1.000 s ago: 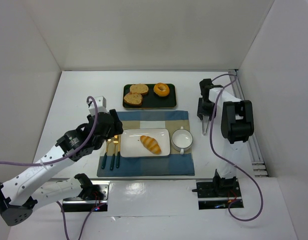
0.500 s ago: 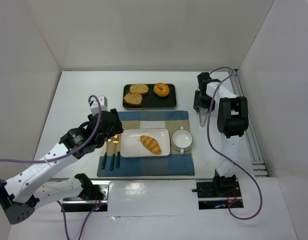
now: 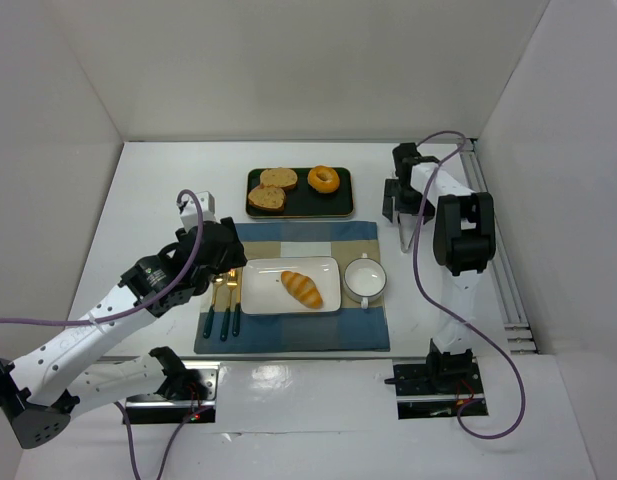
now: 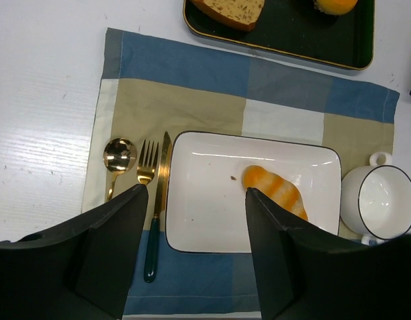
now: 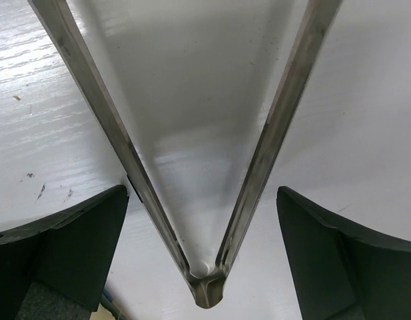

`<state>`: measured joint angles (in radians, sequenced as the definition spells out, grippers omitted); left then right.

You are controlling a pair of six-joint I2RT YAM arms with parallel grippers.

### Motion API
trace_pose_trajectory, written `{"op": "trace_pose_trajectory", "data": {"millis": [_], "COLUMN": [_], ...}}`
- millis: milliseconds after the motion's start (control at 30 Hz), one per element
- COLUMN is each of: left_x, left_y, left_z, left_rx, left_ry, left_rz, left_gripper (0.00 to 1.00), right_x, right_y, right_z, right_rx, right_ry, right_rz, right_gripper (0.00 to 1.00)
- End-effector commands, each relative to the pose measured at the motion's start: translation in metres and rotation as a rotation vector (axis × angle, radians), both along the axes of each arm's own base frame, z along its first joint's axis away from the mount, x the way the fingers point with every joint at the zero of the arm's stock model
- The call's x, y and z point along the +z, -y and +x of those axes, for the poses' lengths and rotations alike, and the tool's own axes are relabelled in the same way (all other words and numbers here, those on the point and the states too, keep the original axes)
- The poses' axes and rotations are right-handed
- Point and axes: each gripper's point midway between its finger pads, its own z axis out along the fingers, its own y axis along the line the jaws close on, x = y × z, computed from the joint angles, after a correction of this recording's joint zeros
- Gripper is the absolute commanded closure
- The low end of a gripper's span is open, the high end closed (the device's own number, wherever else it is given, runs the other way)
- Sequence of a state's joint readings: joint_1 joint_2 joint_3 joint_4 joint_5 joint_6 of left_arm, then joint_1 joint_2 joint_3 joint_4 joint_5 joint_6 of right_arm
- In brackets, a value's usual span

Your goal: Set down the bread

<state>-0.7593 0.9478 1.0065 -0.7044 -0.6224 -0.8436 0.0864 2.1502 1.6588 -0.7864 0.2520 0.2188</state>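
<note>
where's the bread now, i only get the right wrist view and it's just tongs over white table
observer: the bread lies on the white plate, on the checked placemat.
operator: is the left tool holding it
observer: no, the left tool is open over the plate, nothing between its fingers.
operator: where are my tongs relative to that plate
observer: the right tool is open around the tongs on bare table, right of the dark tray, away from the plate.

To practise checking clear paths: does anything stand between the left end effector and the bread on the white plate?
Nothing visible does. The left end effector hangs open and empty. The bread lies uncovered on the white plate, with only bare plate showing on the side facing the end effector.
</note>
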Motion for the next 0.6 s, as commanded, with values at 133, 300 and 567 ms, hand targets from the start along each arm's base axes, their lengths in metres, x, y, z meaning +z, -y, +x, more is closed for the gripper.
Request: {"op": "trace_pose_trajectory", "data": {"millis": [133,300,567], "left_x": [0.025,0.032,0.040], "left_y": [0.002,0.001,0.000], "left_z": [0.001,0.001,-0.005], "left_rx": [0.003,0.003,-0.011], "left_ry": [0.046,0.060,0.062], "left_rz": [-0.064,-0.078,-0.095], "left_gripper": [0.27,0.27,0.27], "right_x": [0.073,0.138,0.215], "right_y": [0.000,-0.023,-0.094], "right_z": [0.018,0.022,-0.002], "right_rx": [-0.050,-0.061,0.007], "right_ry": [0.133,0.277,0.478], "right_rz": [-0.209,-0.348,-0.265], "right_gripper": [0.00,0.00,0.00]}}
